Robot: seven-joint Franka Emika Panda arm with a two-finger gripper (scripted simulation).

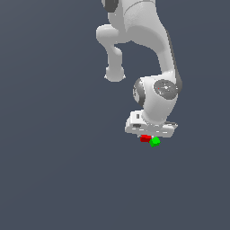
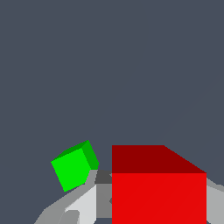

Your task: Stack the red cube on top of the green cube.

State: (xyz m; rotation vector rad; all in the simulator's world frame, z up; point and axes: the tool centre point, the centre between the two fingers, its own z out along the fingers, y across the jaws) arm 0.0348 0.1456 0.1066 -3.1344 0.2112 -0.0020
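Note:
The red cube point(image 1: 144, 138) sits directly under the white hand, between the fingers of my gripper point(image 1: 146, 136). In the wrist view the red cube point(image 2: 158, 197) looks large and close, with a grey finger point(image 2: 83, 203) against one side and the other finger's edge point(image 2: 216, 199) at the opposite side, so my gripper point(image 2: 151, 203) is shut on it. The green cube point(image 1: 155, 142) rests on the floor just to the exterior view's right of the red one. It appears much smaller in the wrist view point(image 2: 73, 167), lower and off to the side, and nothing touches it.
A plain dark grey floor point(image 1: 54, 170) surrounds the cubes. The white arm point(image 1: 148, 54) rises above the hand, from the top of the exterior view.

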